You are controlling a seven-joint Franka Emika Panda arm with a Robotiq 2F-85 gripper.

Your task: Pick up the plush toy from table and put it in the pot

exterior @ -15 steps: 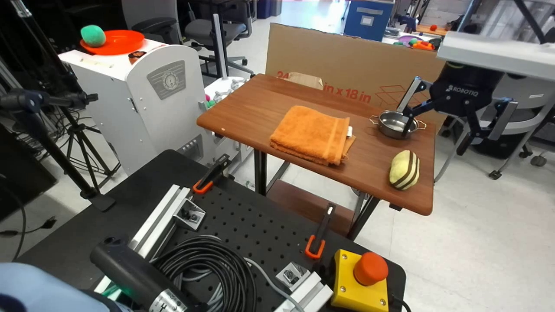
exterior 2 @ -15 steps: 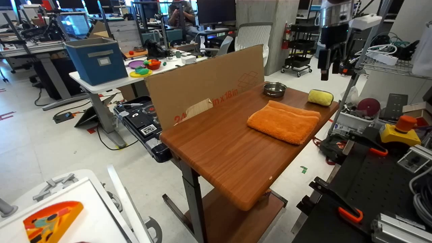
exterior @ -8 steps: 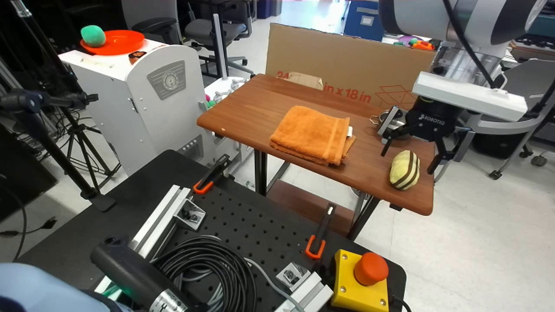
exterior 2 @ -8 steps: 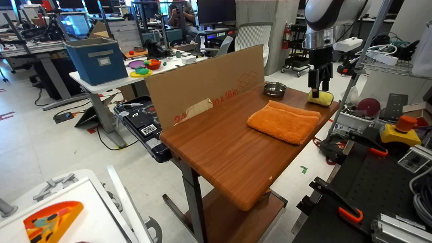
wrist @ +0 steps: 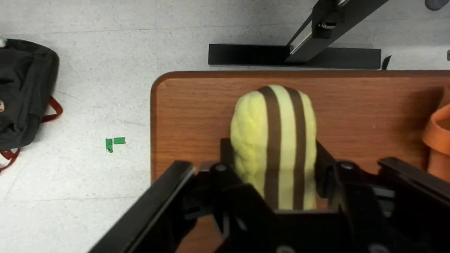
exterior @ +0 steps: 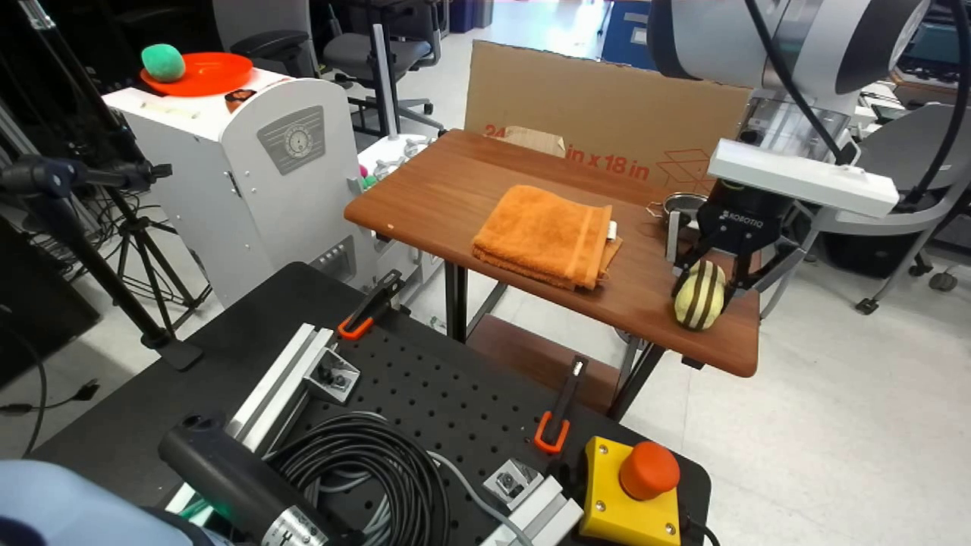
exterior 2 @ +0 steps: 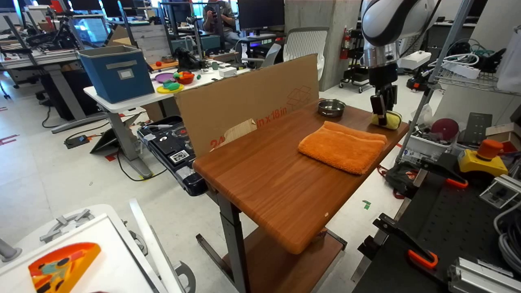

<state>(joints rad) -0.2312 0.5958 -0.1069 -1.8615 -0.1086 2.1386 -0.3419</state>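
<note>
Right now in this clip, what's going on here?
A robot's gripper is closing on the striped plush toy near a corner of the table. The toy appears to rest there, not yet lifted. The pot stands apart on the same table, along with a folded orange cloth.

In an exterior view, a blue storage bin [exterior 2: 116,77] is set on a white desk [exterior 2: 130,103]; a ribbed-back chair [exterior 2: 304,42] is seen before a concrete pillar [exterior 2: 313,14]. Strong glare [exterior: 550,17] is noted on the pale floor [exterior: 834,432] toward the back.
</note>
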